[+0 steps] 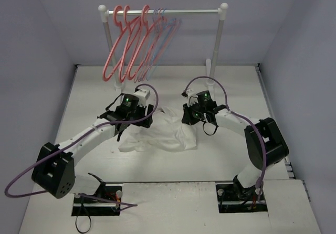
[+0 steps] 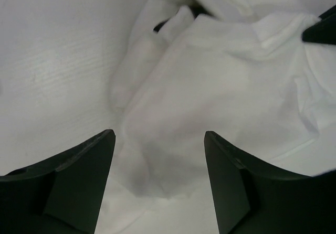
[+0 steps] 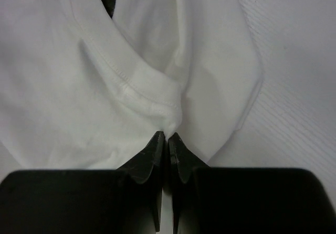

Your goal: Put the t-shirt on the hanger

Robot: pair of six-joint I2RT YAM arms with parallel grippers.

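Observation:
The white t-shirt [image 1: 163, 131] lies crumpled on the table between my two grippers. My left gripper [image 2: 159, 139] is open, its jaws wide apart just above the shirt's left part [image 2: 220, 87]; in the top view it sits at the shirt's left top edge [image 1: 137, 119]. My right gripper [image 3: 168, 135] is shut on a stitched edge of the t-shirt [image 3: 126, 82], at the shirt's right top edge [image 1: 193, 119]. The thin light-blue hanger [image 1: 167, 37] hangs on the rack at the back, to the right of the pink ones.
A white clothes rack [image 1: 218, 12] stands at the back of the table with several pink-red hangers [image 1: 126, 45] on its left part. Grey walls enclose the white table [image 1: 236, 87] on three sides.

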